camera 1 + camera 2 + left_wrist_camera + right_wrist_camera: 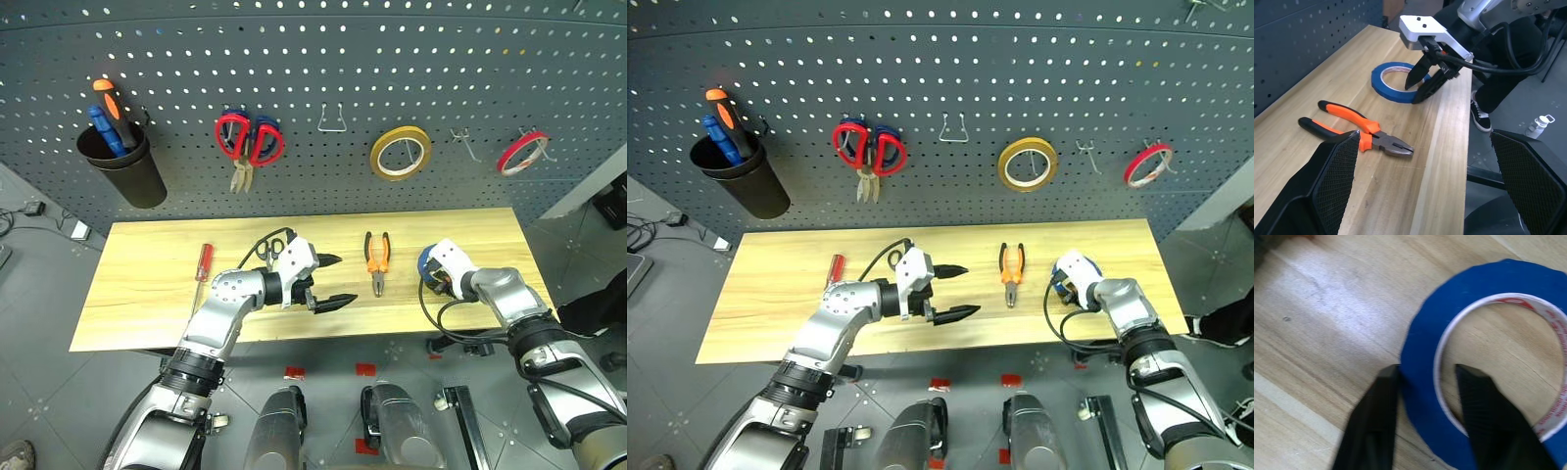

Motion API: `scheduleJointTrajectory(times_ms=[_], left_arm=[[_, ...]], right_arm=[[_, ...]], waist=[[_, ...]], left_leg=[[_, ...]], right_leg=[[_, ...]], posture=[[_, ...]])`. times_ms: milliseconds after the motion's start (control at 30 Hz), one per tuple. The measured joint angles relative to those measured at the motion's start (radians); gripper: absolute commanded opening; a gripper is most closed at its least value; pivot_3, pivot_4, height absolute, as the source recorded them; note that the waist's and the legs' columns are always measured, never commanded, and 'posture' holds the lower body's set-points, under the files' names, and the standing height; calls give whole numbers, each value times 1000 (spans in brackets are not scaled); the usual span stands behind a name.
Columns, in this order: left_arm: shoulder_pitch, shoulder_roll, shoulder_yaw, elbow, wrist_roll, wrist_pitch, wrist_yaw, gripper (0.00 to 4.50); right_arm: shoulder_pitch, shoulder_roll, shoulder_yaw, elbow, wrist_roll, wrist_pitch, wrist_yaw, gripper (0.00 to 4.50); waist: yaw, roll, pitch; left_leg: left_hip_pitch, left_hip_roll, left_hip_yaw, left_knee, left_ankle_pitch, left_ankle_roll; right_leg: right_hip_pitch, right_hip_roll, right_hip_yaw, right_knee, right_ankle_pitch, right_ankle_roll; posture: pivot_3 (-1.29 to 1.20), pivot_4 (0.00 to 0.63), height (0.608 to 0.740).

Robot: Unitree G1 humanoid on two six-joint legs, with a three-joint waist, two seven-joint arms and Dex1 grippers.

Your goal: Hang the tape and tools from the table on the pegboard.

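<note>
Right gripper (1427,377) straddles the blue tape (1420,396) wall at the table's (147,294) four o'clock; left gripper (328,281) gapes empty. Next: lift toward pegboard (392,59) hook.

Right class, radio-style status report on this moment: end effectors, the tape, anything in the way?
Right end effector partly open around blue tape, one finger inside the ring. Left end effector open, empty. Tape flat on table. Nothing in the way.
</note>
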Motion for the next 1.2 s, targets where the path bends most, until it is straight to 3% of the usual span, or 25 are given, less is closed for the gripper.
scheduleJointTrajectory(times_ms=[133, 233, 367, 567, 700, 967, 1200], left_arm=[[2, -2, 1, -14, 0, -1, 2, 4500], [10, -3, 12, -32, -1, -5, 19, 4500], [24, 3, 67, -56, -20, -15, 58, 4500], [21, -12, 111, -102, -40, -24, 128, 4500], [5, -36, 113, -116, -41, -25, 156, 4500], [-24, -63, 113, -115, -44, -27, 187, 4500], [-25, -69, 111, -115, -45, -27, 200, 4500]], right_arm=[[122, -14, -45, -180, 15, 62, -6, 666], [312, -13, -124, -490, 41, 140, -57, 666], [545, -2, -151, -921, -46, 123, -207, 666], [534, -17, -92, -1175, -324, -95, -418, 665], [391, -4, -78, -1127, -354, -181, -441, 665], [173, 80, -149, -744, -222, -272, -460, 665], [100, 109, -178, -595, -106, -361, -417, 665]], waist=[[9, 0, 0], [11, 1, 0], [-1, 1, 0], [-17, 1, 0], [-17, 0, -1], [-16, -1, -1], [-16, -1, -1]], left_leg=[[-2, 0, -1, 0, 0, 0], [-3, 0, -1, -1, 0, -1], [-2, -1, 0, -1, 1, -3], [-1, -1, -1, -1, 4, -9], [-1, -1, -1, -1, 5, -9], [-2, -2, 0, -1, 5, -9], [-2, -1, 0, -1, 5, -9]], right_leg=[[-1, 0, -1, -1, 0, 1], [-2, -1, -2, -1, -1, 2], [-2, -1, 0, 0, -2, 5], [-2, 1, 0, 1, -2, 11], [-2, 0, 0, 1, 0, 8], [-2, -1, 1, -1, 1, 8], [-2, 0, 0, 0, 1, 7]], posture=[[-169, 276, 740], [-177, 272, 740], [-184, 266, 740], [-182, 258, 740], [-179, 254, 740], [-164, 250, 740], [-145, 249, 740]])
